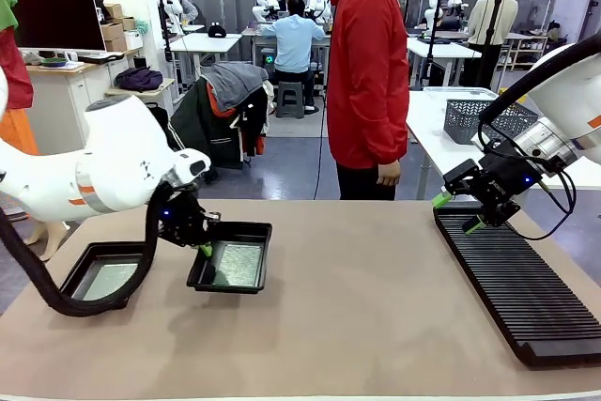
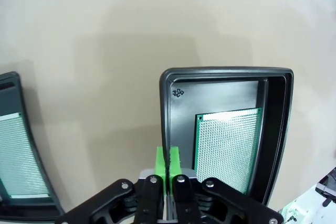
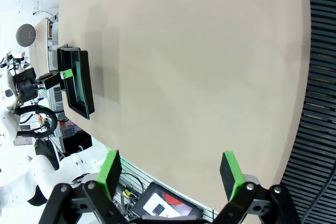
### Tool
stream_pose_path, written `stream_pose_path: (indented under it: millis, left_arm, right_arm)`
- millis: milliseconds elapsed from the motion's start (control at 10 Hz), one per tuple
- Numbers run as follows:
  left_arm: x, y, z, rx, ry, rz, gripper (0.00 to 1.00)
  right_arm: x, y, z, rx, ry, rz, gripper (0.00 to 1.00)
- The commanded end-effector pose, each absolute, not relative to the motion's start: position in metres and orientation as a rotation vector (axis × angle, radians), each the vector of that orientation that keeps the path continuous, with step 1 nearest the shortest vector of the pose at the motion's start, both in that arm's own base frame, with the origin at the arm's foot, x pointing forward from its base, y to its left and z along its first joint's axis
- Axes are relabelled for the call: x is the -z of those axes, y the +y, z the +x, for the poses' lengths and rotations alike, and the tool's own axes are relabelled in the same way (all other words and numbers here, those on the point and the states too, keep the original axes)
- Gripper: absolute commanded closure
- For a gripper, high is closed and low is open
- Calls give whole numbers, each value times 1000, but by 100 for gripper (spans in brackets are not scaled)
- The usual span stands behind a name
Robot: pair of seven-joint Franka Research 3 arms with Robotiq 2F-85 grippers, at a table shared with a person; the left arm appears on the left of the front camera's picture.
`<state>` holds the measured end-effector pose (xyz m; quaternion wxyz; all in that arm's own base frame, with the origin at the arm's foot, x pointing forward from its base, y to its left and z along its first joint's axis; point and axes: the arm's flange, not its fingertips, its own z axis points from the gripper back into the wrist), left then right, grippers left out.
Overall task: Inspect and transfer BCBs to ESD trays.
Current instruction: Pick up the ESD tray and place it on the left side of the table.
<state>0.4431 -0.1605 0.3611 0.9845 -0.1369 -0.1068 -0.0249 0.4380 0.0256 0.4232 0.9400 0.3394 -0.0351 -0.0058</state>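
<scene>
Boards first: one green board (image 2: 227, 148) lies flat on the floor of the black tray (image 1: 252, 230) at left-centre of the table, and I see a second board (image 1: 106, 280) in the other tray (image 1: 83, 269), further left and nearer me. My left gripper (image 1: 200, 243) is clenched on the near-left rim of the centre tray; in the left wrist view its green pads (image 2: 162, 165) are pinched together over the tray wall, board just beside them inside. That tray looks lifted or tilted off the table in the front view, but I can't tell for sure. My right gripper (image 1: 458, 212) is released, pads spread wide, hovering over the far end of the long black slotted rack (image 1: 521, 293) on the right; nothing between the fingers. No boards visible in the rack slots from here. Person (image 1: 367, 72) in a red jacket stands at the far side, hands off the table. My read: both trays loaded, I'm in the tray-handling step. Next move calls for keeping the tray level so the board doesn't slide, and a firm hold, since the grip is on a thin flared rim.
</scene>
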Motion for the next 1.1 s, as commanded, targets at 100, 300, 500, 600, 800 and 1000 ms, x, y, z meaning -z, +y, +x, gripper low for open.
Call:
stream_pose_path:
  millis: [100, 300, 500, 600, 800, 1000]
  left_arm:
    - [-355, -122, 436, 46, -191, -298, 97]
    - [-350, -107, 431, 18, -189, -290, 97]
    - [-341, -98, 429, -11, -197, -288, 97]
    - [-335, -92, 430, -21, -201, -289, 97]
    - [-328, -80, 434, -19, -212, -299, 97]
    - [-321, -70, 438, -26, -207, -298, 97]
  right_arm:
    - [-424, 27, 438, 34, -76, 680, 0]
    - [-424, 27, 438, 34, -76, 680, 0]
    - [-424, 27, 438, 34, -76, 680, 0]
    - [-424, 27, 438, 34, -76, 680, 0]
    - [-424, 27, 438, 34, -76, 680, 0]
    - [-424, 27, 438, 34, -76, 680, 0]
